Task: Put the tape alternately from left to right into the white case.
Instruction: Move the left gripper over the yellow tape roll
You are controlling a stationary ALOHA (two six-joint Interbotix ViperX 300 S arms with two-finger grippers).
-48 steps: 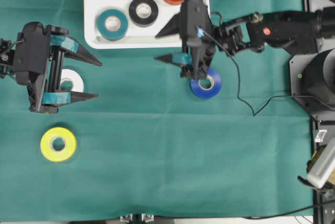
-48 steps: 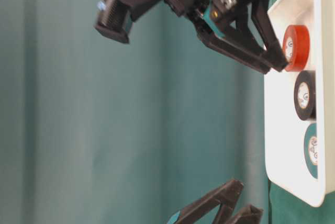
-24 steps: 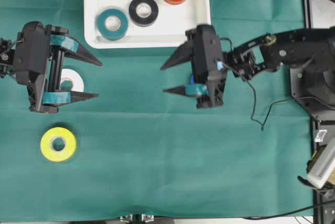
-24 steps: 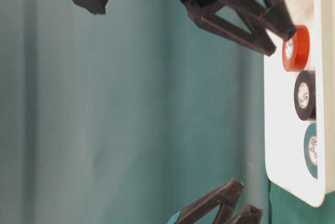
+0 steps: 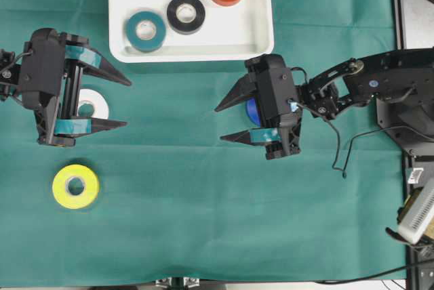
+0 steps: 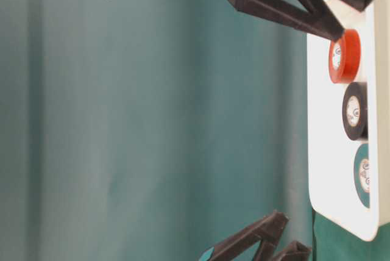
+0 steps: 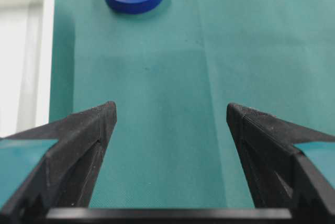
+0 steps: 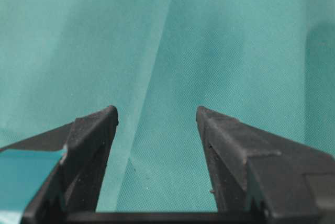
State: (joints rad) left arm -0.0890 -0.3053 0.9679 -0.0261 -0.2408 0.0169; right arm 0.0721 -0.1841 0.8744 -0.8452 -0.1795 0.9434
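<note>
Rolls of teal, black and red tape (image 5: 186,13) sit in our shallow white plastic case (image 5: 259,40); white, yellow and blue remain outside, both grippers spread wide, empty.

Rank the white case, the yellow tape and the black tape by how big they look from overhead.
1. white case, by far the largest.
2. yellow tape and black tape: they look much alike. The yellow seems slightly wider, but too little to rank.
</note>
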